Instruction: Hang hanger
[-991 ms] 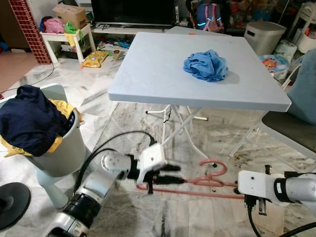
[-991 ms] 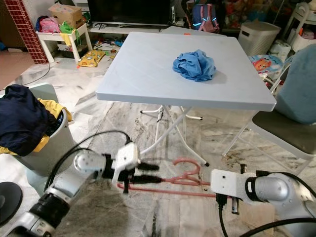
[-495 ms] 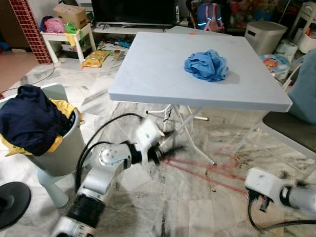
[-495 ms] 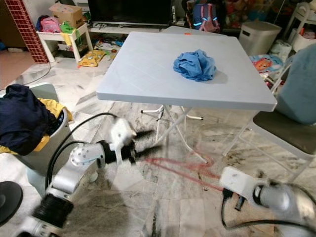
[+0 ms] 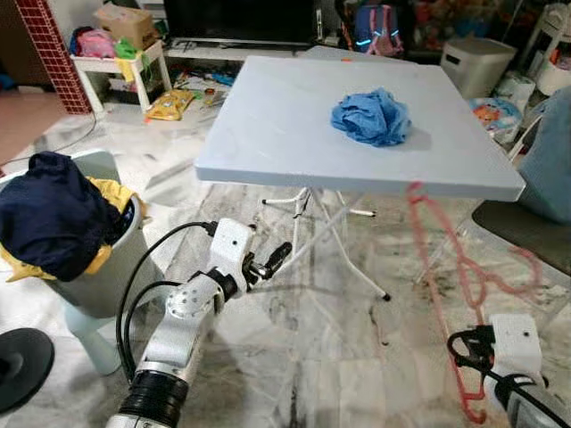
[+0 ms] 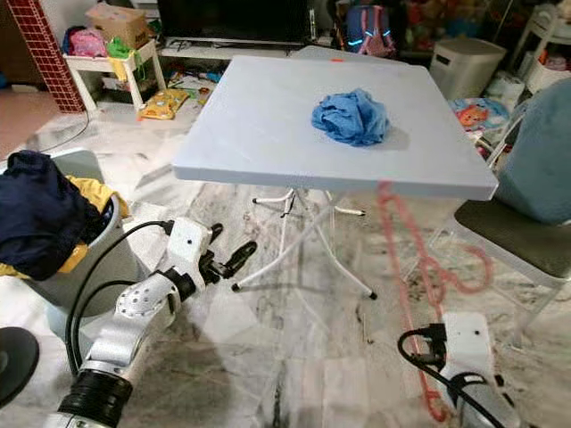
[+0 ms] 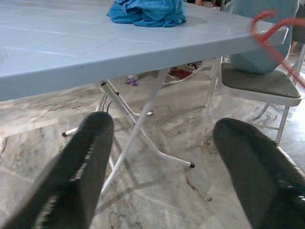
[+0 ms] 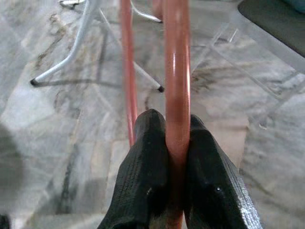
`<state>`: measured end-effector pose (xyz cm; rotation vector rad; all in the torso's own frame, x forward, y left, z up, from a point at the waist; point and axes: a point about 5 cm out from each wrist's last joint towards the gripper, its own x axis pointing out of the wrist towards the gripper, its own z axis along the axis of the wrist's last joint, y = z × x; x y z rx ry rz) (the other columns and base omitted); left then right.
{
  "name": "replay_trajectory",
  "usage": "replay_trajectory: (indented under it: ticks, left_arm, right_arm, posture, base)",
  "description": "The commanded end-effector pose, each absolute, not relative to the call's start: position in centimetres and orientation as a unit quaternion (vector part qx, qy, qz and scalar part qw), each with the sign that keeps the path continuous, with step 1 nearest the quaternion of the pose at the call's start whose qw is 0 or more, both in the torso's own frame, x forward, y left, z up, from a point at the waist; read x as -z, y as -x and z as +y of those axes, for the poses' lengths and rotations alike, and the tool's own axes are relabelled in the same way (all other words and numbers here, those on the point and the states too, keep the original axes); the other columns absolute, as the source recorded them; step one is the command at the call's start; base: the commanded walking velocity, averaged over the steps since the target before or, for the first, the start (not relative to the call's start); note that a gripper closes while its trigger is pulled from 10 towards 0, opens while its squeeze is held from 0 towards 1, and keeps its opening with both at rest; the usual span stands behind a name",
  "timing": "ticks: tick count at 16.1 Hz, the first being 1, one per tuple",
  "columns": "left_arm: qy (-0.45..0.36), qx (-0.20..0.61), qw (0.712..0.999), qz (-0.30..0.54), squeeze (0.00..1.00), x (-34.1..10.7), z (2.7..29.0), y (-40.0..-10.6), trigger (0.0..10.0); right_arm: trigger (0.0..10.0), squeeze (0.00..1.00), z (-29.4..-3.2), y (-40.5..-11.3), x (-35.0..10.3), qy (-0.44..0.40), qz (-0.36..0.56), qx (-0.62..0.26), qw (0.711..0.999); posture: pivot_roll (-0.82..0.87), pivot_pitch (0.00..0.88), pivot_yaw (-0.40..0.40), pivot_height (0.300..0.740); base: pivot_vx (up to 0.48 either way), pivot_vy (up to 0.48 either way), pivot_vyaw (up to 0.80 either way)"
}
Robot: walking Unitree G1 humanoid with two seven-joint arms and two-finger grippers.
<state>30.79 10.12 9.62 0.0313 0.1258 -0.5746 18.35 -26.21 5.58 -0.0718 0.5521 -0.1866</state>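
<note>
While the head camera looks down past the folding table (image 5: pixel 268 125), far left there's a white bin (image 5: pixel 116 267) stuffed with dark blue clothing (image 5: pixel 49 218) over something yellow, standing on a pale plastic chair.

Left gripper (image 5: pixel 268 260) sits low in front of the table's near edge, arm bent, black cable looping behind it. Fingers spread apart, nothing between them; the left wrist view shows both pads (image 7: pixel 86 162) wide with the table's crossed legs (image 7: pixel 138 119) visible through the gap.

On the table top, near the middle: a crumpled blue cloth (image 5: pixel 370 116). Behind the table, a low white side table (image 5: pixel 120 67) with toys and a cardboard box, plus a dark TV screen (image 5: pixel 241 18) and a backpack (image 5: pixel 375 31).

Right of the table, a chair (image 5: pixel 526 232) with a grey seat and something light blue on it.

The pink hanger (image 5: pixel 455 267) is off the floor, motion-blurred, standing roughly upright just left of the table's near right corner, top reaching table-edge height. Right gripper (image 8: pixel 174 143) is clenched on its rod, which passes between both fingertips (image 8: pixel 147 157); a second hanger bar runs alongside, just beside them. Right arm's white wrist block (image 5: pixel 513 343) sits at bottom right, cable coiled beside it.
</note>
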Motion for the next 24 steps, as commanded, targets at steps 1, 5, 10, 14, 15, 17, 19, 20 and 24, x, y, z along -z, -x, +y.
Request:
replay_trajectory:
  ticks: [1, 5, 10, 14, 15, 17, 19, 20, 24]
  left_arm:
    - [-0.001, 0.26, 0.963, 0.077, 1.0, -9.4, 10.2, -31.3, 10.0]
    - [0.016, 0.25, 0.964, 0.085, 1.0, -9.0, 9.4, -31.1, 10.0]
    - [0.027, 0.248, 0.964, 0.097, 0.0, -8.7, 9.0, -31.2, 10.0]
    - [0.062, 0.273, 0.955, 0.101, 0.0, -9.2, 8.1, -31.5, 10.0]
    - [0.064, 0.276, 0.953, 0.102, 0.0, -9.2, 8.0, -31.5, 10.0]
    - [0.067, 0.279, 0.952, 0.106, 0.0, -9.1, 7.8, -31.4, 10.0]
    - [0.075, 0.29, 0.948, 0.107, 0.0, -9.2, 7.4, -31.4, 10.0]
    - [0.078, 0.293, 0.947, 0.105, 0.0, -9.3, 7.4, -31.4, 10.0]
    - [0.082, 0.3, 0.944, 0.109, 0.0, -9.3, 7.2, -31.3, 10.0]
  right_arm:
    - [0.0, 0.0, -26.2, -17.8, -6.6, 0.0, 0.252, 0.166, 0.953]
    - [7.5, 0.0, -24.3, -17.6, -7.7, -0.082, 0.194, 0.235, 0.949]
    - [10.0, 0.0, -23.1, -18.2, -8.5, -0.056, 0.172, 0.25, 0.951]
    - [10.0, 0.0, -22.3, -18.7, -9.0, -0.046, 0.155, 0.226, 0.961]
    - [10.0, 0.0, -22.4, -18.5, -9.0, -0.059, 0.153, 0.23, 0.959]
    - [10.0, 0.0, -22.5, -18.4, -8.8, -0.072, 0.159, 0.233, 0.957]
    - [10.0, 0.0, -22.7, -18.4, -8.7, -0.077, 0.163, 0.235, 0.955]
    - [10.0, 0.0, -22.7, -18.4, -8.8, -0.075, 0.162, 0.233, 0.956]
    - [10.0, 0.0, -22.6, -18.7, -8.8, -0.074, 0.162, 0.226, 0.958]
  posture:
    - [-0.05, 0.0, -0.017, 0.74]
    - [-0.06, 0.0, -0.024, 0.74]
    - [-0.06, 0.0, -0.013, 0.74]
    - [-0.07, 0.0, -0.003, 0.74]
    - [-0.07, 0.0, -0.003, 0.74]
    - [-0.07, 0.0, -0.004, 0.74]
    - [-0.08, 0.0, -0.007, 0.74]
    - [-0.08, 0.0, -0.008, 0.74]
    - [-0.07, 0.0, -0.013, 0.74]
  base:
    - [0.0, 0.0, 0.0]
    - [0.0, 0.0, 0.0]
    - [0.0, 0.0, 0.0]
    - [0.0, 0.0, 0.0]
    - [0.0, 0.0, 0.0]
    - [0.0, 0.0, 0.0]
    - [0.0, 0.0, -0.79]
    - [0.0, 0.0, -0.8]
    - [0.0, 0.0, -0.8]
